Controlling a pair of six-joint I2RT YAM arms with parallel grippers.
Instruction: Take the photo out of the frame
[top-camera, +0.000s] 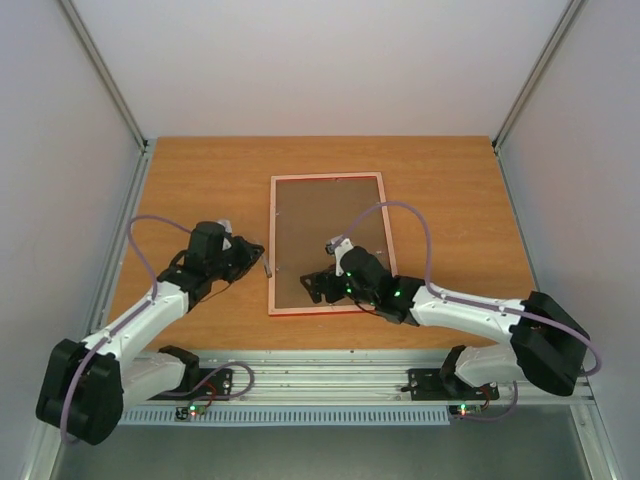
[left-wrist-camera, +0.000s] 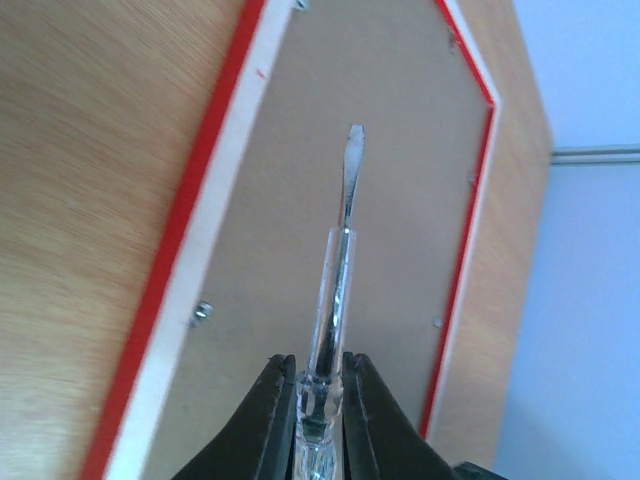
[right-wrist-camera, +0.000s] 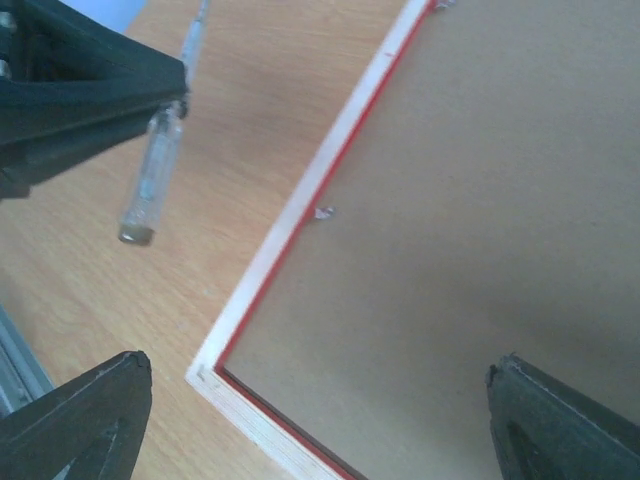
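On the tabletop (top-camera: 200, 180) the frame (top-camera: 310, 215) lies face down, photo hidden beneath. Left jaws clamp a screwdriver (left-wrist-camera: 340, 250); right jaws gape wide. Its thin tip could slip off a small clip (left-wrist-camera: 201, 312) and gouge the frame.

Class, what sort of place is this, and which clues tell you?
Probably a lab robot cell: wooden table boxed in by white panels, a left arm and right arm bolted to a metal rail.
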